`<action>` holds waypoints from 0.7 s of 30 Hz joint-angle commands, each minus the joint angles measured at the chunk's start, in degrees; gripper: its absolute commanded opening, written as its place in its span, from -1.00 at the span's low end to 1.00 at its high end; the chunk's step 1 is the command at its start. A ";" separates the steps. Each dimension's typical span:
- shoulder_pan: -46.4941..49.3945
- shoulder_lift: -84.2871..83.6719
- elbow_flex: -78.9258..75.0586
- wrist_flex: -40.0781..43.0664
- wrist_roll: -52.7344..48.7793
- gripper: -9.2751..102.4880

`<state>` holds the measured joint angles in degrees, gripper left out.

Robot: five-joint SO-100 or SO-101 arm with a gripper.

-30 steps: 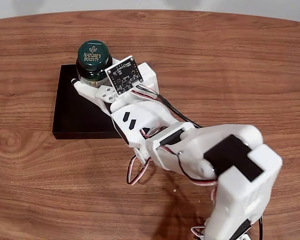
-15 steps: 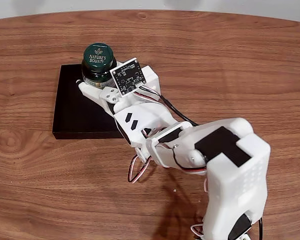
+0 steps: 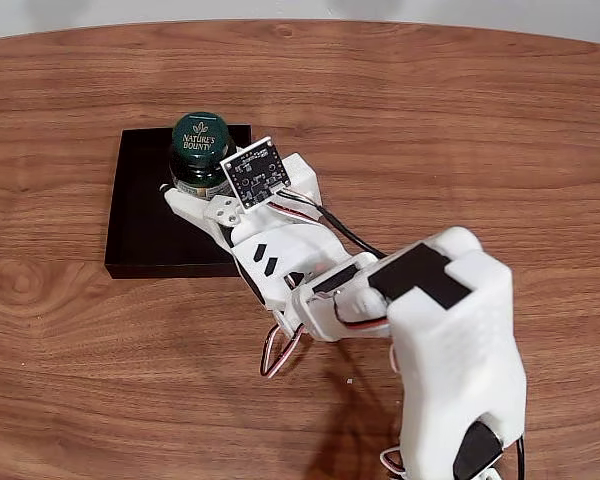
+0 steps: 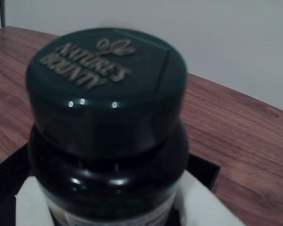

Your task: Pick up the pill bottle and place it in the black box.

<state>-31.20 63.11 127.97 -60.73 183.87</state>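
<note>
The pill bottle (image 3: 201, 147), dark green with a "Nature's Bounty" cap, stands upright over the far right part of the black box (image 3: 140, 215) in the fixed view. My gripper (image 3: 194, 188) is shut on the bottle's body just below the cap. Whether the bottle's base touches the box floor is hidden. In the wrist view the pill bottle (image 4: 106, 99) is very close, with white fingers (image 4: 205, 207) on either side of its label. A corner of the black box (image 4: 203, 170) shows behind it.
The box lies on a brown wooden table (image 3: 430, 110) with open surface all round it. My white arm (image 3: 420, 320) stretches from the lower right towards the box, with loose wires (image 3: 275, 350) hanging under it. A pale wall (image 4: 217, 37) stands beyond the table.
My gripper has carried the bottle a little to the right and down, lower over the box. The arm's rear section has swung left.
</note>
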 commanded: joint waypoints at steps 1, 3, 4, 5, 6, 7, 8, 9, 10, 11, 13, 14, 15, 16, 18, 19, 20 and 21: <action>0.00 0.88 -4.92 -3.16 -1.05 -0.44; 0.09 0.35 -5.36 -3.16 -1.23 -0.44; 0.18 0.00 -5.62 -3.16 -1.32 -0.44; 0.26 -0.35 -5.89 -3.16 -1.41 -0.44; 0.26 -0.70 -6.15 -3.16 -1.49 -0.44; 0.35 -1.14 -6.33 -3.16 -1.58 -0.44; 0.44 -1.49 -6.59 -3.25 -1.76 -0.44; 0.53 -1.93 -6.86 -3.25 -1.85 -0.44; 0.53 -2.29 -7.12 -3.34 -1.93 -0.44; 0.62 -2.72 -7.29 -3.43 -2.02 -0.44; 0.70 -3.60 -7.91 -3.60 -2.02 -0.44; 0.70 -4.13 -8.35 -3.69 -2.02 -0.44; 0.79 -4.57 -8.70 -3.69 -2.11 -0.44; 0.79 -5.10 -9.05 -3.69 -2.20 -0.43; 0.88 -5.98 -9.67 -3.78 -2.29 -0.43; 0.88 -6.33 -9.93 -3.96 -2.37 -0.43; 0.88 -6.68 -10.11 -4.04 -2.46 -0.43; 0.88 -7.03 -10.20 -4.22 -2.46 -0.43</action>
<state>-31.03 55.63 121.03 -62.84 181.76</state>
